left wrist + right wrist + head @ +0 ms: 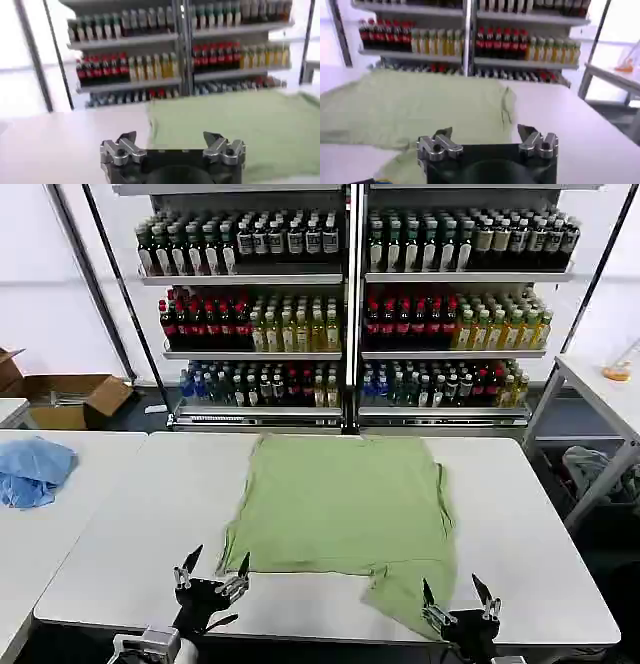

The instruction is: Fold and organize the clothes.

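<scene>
Both our grippers sit at the near worktop [130, 534] edge, jaws spread, holding nothing: left gripper [212, 569] just off the shirt's near-left corner, right gripper [460, 596] beside the sleeve flap hanging toward us. The light green shirt [345, 504] lies mostly flat mid-worktop, print not visible, one near sleeve rumpled. Our read: no folds done, everything left. Blue cloth heap [30, 469] far left, bottle shelves [350, 304] behind.
</scene>
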